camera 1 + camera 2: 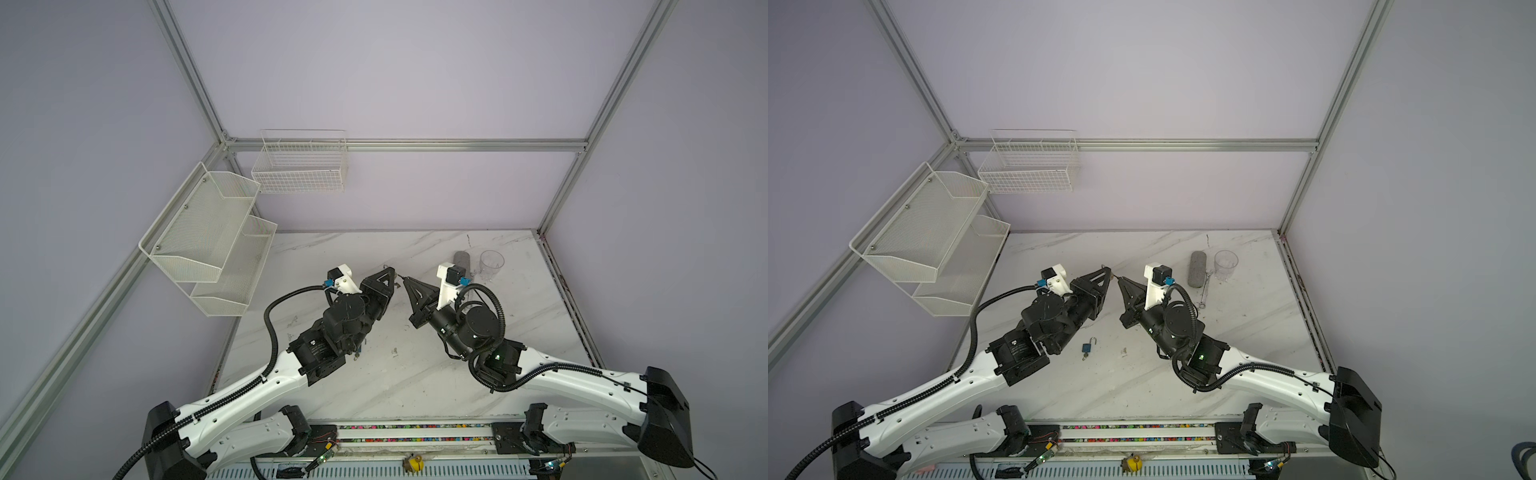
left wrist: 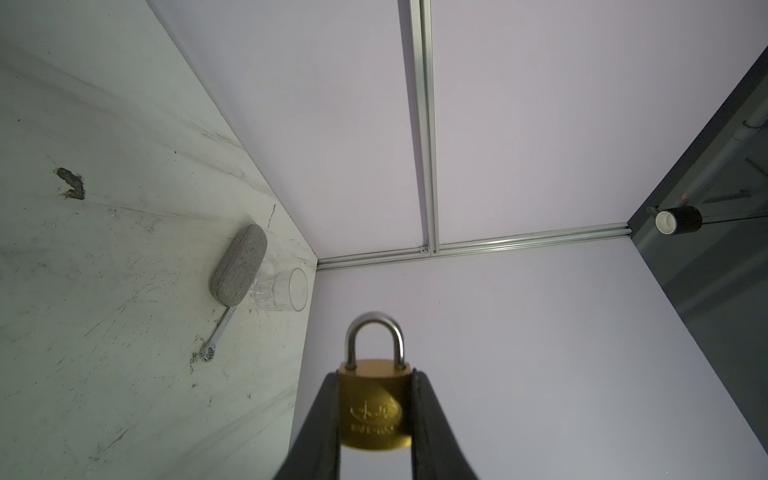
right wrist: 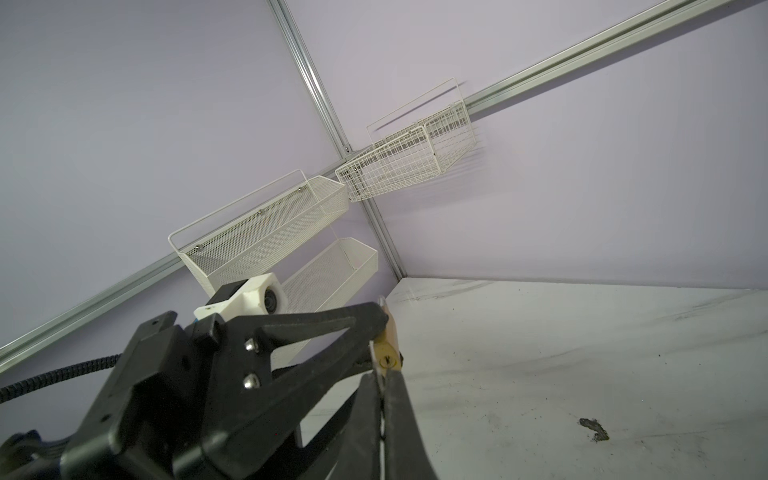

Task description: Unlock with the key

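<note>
left tool [image 1: 390, 274] clamped on brass padlock with steel shackle [image 2: 376, 415], lower centre of left wrist view | right tool [image 1: 409, 282] pinched shut on thin metal key [image 1: 403, 277], tip just short of keyhole [image 3: 387, 360] | shackle seated; insertion and turn remain

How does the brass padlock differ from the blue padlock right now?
The brass padlock is clamped in the left gripper, off the table; the blue padlock lies loose on the table. The brass padlock's body is gold, the blue padlock's blue. The brass padlock's shackle is shut; the blue padlock's is too small to judge. Both have silver shackles.
</note>
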Action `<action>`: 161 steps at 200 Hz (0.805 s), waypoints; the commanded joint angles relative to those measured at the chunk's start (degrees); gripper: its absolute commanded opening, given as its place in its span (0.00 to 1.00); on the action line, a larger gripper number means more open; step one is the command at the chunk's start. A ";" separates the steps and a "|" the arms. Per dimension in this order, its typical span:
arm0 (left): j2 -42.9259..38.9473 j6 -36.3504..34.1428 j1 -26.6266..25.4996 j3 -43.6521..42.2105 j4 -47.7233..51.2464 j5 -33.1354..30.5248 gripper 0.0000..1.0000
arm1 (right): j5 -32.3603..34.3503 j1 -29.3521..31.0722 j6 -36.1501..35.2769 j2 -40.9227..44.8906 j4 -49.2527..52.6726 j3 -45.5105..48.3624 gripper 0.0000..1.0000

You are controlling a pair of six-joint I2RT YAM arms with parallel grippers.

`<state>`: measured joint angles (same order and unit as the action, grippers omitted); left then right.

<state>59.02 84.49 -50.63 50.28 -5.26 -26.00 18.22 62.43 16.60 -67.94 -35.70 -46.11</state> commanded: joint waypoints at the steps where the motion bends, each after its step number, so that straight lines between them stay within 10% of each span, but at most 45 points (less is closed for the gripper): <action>1: -0.05 1.02 0.30 -0.80 -3.75 0.38 0.00 | 0.44 0.32 -0.88 -0.23 -3.29 1.69 0.00; 161: -0.20 2.04 0.36 -1.06 -4.99 1.87 0.00 | 2.77 0.32 -3.39 -1.68 -5.27 1.17 0.00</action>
<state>59.22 86.41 -50.63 50.28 -6.83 -24.75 19.29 62.43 14.28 -69.60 -39.18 -43.53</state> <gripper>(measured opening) 0.225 0.050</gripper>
